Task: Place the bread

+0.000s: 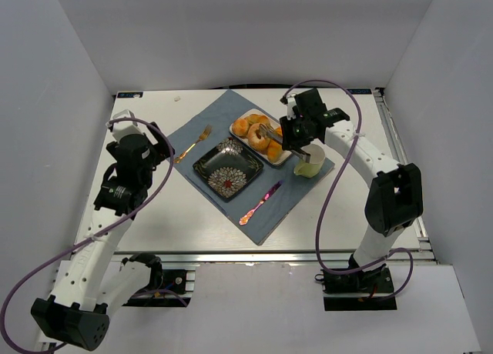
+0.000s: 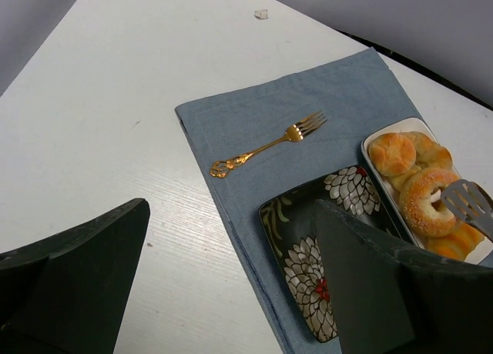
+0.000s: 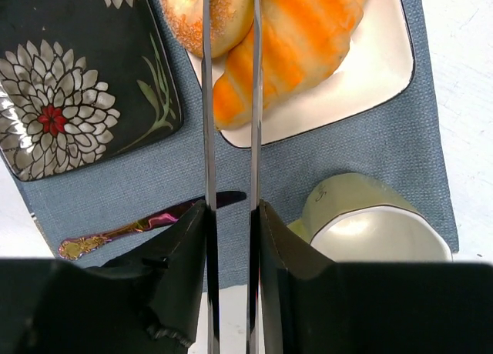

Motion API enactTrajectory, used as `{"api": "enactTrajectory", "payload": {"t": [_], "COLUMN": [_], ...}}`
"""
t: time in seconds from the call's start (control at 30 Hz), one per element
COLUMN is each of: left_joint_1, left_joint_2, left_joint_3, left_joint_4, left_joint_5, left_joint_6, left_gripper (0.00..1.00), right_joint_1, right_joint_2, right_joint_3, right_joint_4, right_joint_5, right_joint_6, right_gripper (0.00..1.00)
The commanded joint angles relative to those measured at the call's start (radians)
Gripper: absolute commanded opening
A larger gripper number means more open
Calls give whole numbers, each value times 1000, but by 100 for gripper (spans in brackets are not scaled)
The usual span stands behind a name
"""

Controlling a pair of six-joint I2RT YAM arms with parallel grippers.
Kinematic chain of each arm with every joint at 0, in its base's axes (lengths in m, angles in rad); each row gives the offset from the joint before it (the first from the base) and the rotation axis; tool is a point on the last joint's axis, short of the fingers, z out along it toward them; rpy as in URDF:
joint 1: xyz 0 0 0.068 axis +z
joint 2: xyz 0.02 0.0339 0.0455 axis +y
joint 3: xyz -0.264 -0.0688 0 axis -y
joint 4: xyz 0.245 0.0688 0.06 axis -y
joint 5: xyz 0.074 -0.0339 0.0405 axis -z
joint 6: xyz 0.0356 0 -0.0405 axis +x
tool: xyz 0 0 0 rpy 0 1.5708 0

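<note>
R hand (image 3: 231,215) clenched on metal tongs (image 3: 208,100), tips prob. touching bread (image 2: 416,204) on tray (image 3: 370,69), L hand (image 2: 231,208) spread open over bench (image 2: 92,100)

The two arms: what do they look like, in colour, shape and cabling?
Both the left arm and right arm have white link shells, black joint housings and black bases. A purple cable loops alongside each. The jaws are black, angular plastic. No readable markings.
</note>
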Motion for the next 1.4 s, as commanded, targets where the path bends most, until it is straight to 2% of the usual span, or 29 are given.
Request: {"api": "enactTrajectory", "payload": {"t": [0.0,0.17,0.33,0.63,0.8,1.0,1.27,1.37], "left_joint_1": [-4,-4,-4,-4,-4,-4,-4,-4], "left_joint_2": [-23,-22,-6,61,90,86,81,80], "left_joint_3": [-12,-18,-15,29,34,26,26,21], "left_joint_4": [-17,-9,11,55,69,75,63,63], "left_joint_5": [-28,-37,-51,-63,-48,-55,-69,-69], "left_joint_6": [-6,-2,9,18,24,35,52,55], "left_gripper": [98,98,98,98,98,98,98,98], "right_joint_1": [6,4,10,82,130,154,161,162], "right_joint_2": [-28,-66,-100,-135,-112,-30,26,34], "right_joint_3": [16,73,157,50,-29,-19,-15,-19], "right_joint_4": [28,-5,-71,-81,17,25,15,17], "right_joint_5": [10,16,-14,-169,-241,-284,-226,-219], "right_joint_6": [-13,-5,-21,1,74,85,81,85], "right_gripper": [28,23,22,19,19,20,23,28]}}
